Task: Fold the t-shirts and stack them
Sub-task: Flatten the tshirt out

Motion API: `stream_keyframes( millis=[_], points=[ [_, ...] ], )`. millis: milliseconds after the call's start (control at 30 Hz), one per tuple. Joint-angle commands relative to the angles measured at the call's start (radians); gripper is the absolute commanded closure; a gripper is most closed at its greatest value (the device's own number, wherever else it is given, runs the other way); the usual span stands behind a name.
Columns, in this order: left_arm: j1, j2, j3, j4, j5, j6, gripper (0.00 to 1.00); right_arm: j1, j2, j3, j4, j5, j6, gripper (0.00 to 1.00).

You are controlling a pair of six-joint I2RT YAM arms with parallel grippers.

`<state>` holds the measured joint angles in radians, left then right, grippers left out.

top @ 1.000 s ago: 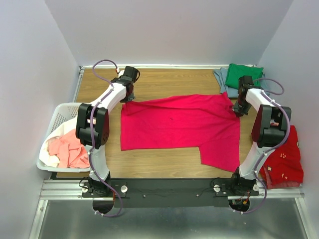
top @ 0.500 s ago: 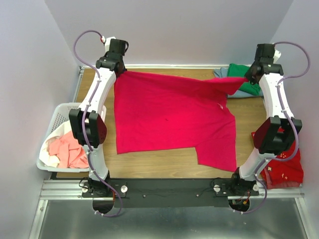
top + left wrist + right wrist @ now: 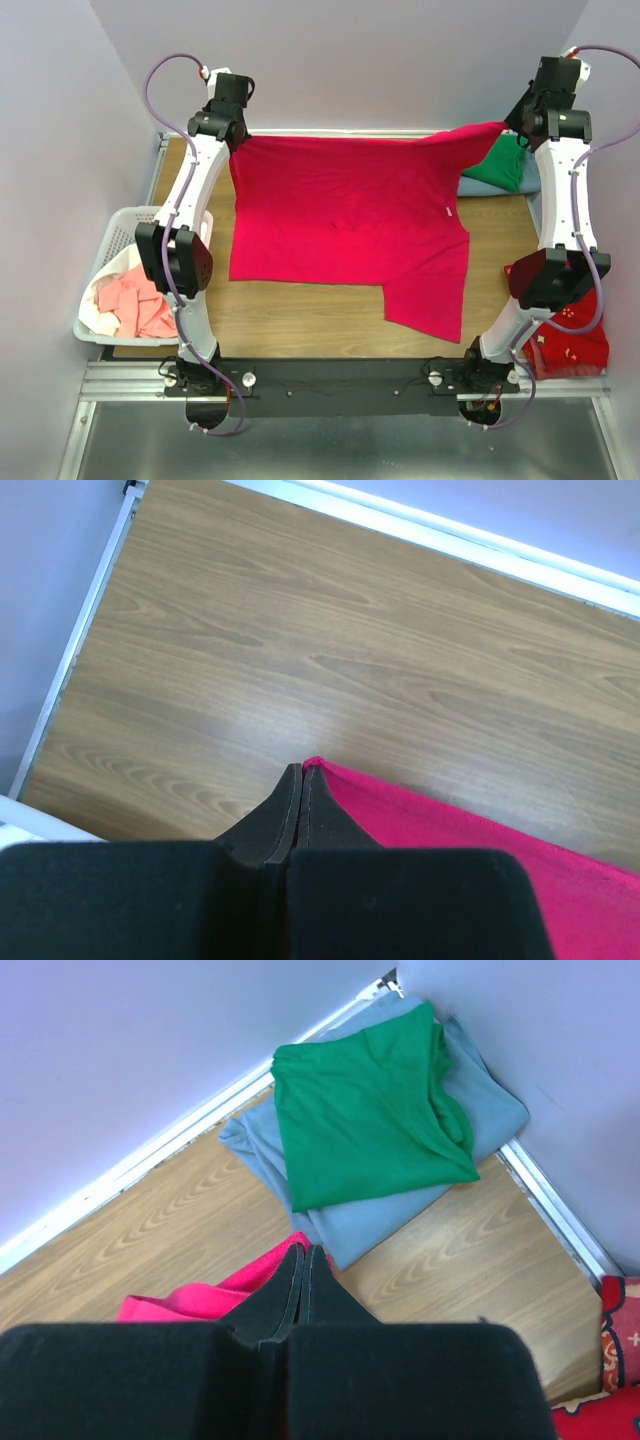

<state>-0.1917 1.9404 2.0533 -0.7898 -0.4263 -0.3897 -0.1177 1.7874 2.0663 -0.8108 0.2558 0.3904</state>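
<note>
Our left gripper (image 3: 302,782) & right gripper (image 3: 304,1260) each pinch a far corner of the crimson-pink short-sleeved cloth t-shirt (image 3: 350,215). Arms are raised & wide apart so it pulls taut, prob. to flatten it for folding. Its near edge seems to lie on the wooden table (image 3: 330,325). A folded green t-shirt (image 3: 370,1110) waits in the far-right corner.

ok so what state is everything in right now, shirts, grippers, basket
crimson t-shirt, unfolded, far corners held up, lower part on the table
left gripper, shut on one corner of it
right gripper, shut on the other corner
green t-shirt, folded, lying on the grey-blue t-shirt
grey-blue t-shirt, folded, bottom of that stack
basket, holding crumpled salmon-pink cloth
</note>
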Motion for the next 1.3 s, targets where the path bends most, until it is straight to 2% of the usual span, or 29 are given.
stream_keyframes(
  millis=[0,300,467,633,700,767,800,967,1200,1267],
  points=[
    [0.012,-0.109,-0.033,0.008,-0.045,0.017,1.0,-0.007,-0.055,0.02,-0.01,0.002,-0.025,0.99],
    [0.012,-0.288,-0.116,0.043,-0.092,0.023,1.0,-0.007,-0.259,-0.054,-0.01,0.042,-0.038,0.99],
    [0.012,-0.457,-0.154,0.064,-0.069,0.067,1.0,-0.007,-0.388,-0.075,0.007,0.062,-0.051,0.99],
    [0.012,-0.734,-0.35,0.292,-0.045,0.144,1.0,-0.007,-0.493,-0.12,0.084,0.028,-0.047,0.99],
    [0.012,-0.762,-0.367,0.378,-0.019,0.17,1.0,-0.007,-0.473,-0.089,0.119,0.002,-0.033,0.99],
    [0.012,-0.71,-0.319,0.382,-0.017,0.173,1.0,-0.007,-0.399,-0.04,0.134,-0.018,-0.01,0.99],
    [0.012,-0.675,-0.247,0.368,-0.012,0.173,1.0,-0.007,-0.363,-0.008,0.139,-0.048,-0.004,0.99],
    [0.012,-0.422,-0.04,0.382,0.02,0.149,1.0,-0.007,-0.148,0.176,0.182,-0.104,0.03,0.99],
    [0.018,-0.078,0.403,0.347,0.055,0.157,1.0,-0.007,0.074,0.371,0.203,-0.101,0.03,0.99],
    [0.032,-0.015,0.433,0.36,0.079,0.144,1.0,-0.008,0.108,0.403,0.216,-0.099,0.034,0.99]
  ],
)
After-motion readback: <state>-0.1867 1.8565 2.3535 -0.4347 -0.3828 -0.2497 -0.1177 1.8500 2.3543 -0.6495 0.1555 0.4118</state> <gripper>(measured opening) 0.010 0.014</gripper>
